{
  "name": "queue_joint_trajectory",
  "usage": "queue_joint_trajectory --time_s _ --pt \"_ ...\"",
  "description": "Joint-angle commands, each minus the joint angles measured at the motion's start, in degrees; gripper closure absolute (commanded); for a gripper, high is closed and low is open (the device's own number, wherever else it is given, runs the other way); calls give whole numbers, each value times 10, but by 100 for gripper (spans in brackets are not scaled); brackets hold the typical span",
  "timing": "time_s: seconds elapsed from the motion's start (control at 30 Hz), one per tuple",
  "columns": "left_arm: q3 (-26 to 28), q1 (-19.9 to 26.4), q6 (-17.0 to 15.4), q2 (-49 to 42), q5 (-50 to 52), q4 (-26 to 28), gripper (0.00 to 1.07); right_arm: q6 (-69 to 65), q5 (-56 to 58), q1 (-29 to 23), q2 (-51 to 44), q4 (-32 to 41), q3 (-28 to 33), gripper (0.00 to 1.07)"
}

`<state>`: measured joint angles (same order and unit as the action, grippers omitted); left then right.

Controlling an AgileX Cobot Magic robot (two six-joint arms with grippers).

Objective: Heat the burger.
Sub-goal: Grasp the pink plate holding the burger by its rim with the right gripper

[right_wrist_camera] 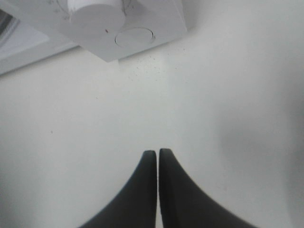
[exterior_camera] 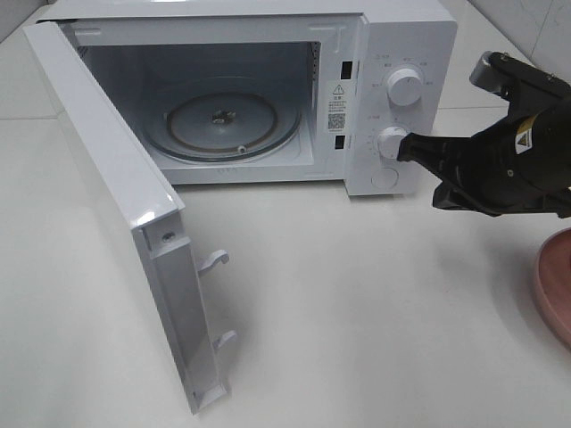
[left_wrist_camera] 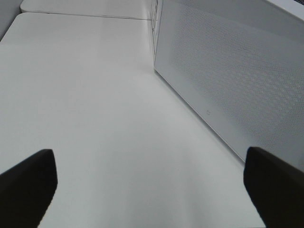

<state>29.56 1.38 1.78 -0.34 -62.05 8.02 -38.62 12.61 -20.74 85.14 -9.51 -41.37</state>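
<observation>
The burger is out of view in all three frames. The white microwave (exterior_camera: pixel 428 53) stands at the back with its door (exterior_camera: pixel 107 169) swung wide open to the left, and its glass turntable (exterior_camera: pixel 223 125) is bare. My right gripper (exterior_camera: pixel 403 148) is shut with nothing in it, its tip at the lower knob (exterior_camera: pixel 390 140) of the control panel. In the right wrist view the closed fingertips (right_wrist_camera: pixel 157 153) hover over the table below that knob (right_wrist_camera: pixel 97 12). My left gripper (left_wrist_camera: pixel 149 190) is open and holds nothing, beside the microwave's perforated white panel (left_wrist_camera: pixel 237 80).
Only the rim of a round pink plate (exterior_camera: pixel 558 285) shows at the right edge of the table. The open door reaches far forward on the left, with two latch hooks (exterior_camera: pixel 214 260) sticking out. An upper knob (exterior_camera: pixel 406 87) sits above the lower one.
</observation>
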Motion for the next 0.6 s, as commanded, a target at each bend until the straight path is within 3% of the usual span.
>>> queue_joint_trajectory --time_s 0.03,0.4,0.6 --pt "-1 -3 -3 -2 9 2 6 90 80 0 -27 -1 -13 104" --pt "-1 -3 -3 -2 9 2 6 286 264 0 -46 -2 -74 100" --pt "-1 -3 -3 -2 9 2 6 386 309 0 -46 -2 -97 99"
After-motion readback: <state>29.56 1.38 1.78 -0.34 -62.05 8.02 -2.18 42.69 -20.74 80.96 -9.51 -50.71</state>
